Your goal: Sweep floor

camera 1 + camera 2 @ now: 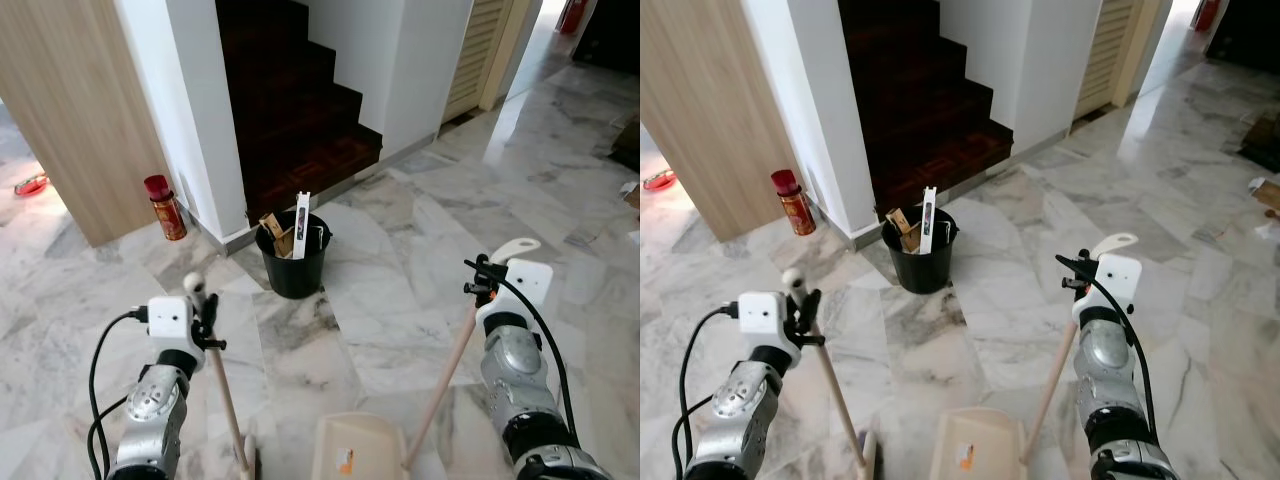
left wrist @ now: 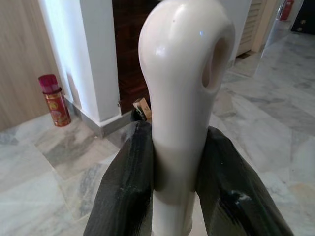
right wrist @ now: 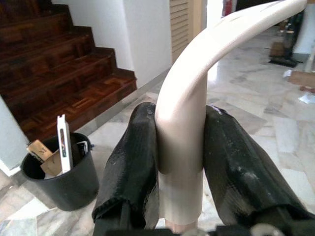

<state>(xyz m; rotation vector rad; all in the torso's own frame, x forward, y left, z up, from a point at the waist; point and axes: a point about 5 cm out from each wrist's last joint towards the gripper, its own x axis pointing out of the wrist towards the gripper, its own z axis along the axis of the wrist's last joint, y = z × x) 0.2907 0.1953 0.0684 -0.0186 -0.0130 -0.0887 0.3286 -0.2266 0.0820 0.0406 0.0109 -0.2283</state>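
Cream broom handle [image 1: 222, 385] clamped in left pincer [image 1: 203, 312]; right pincer [image 1: 484, 278] grips dustpan handle [image 1: 447, 368], dustpan [image 1: 355, 447] below between both. Bin [image 1: 293, 254] ahead. Marble floor [image 1: 400, 260] sweeping seemingly not begun.

Left gripper [image 1: 207, 318] at eight o'clock, fingers [image 2: 125, 191] clamped on the broom handle [image 1: 225, 390]; right gripper [image 1: 482, 283] at four o'clock, gripping the dustpan handle [image 1: 448, 375].
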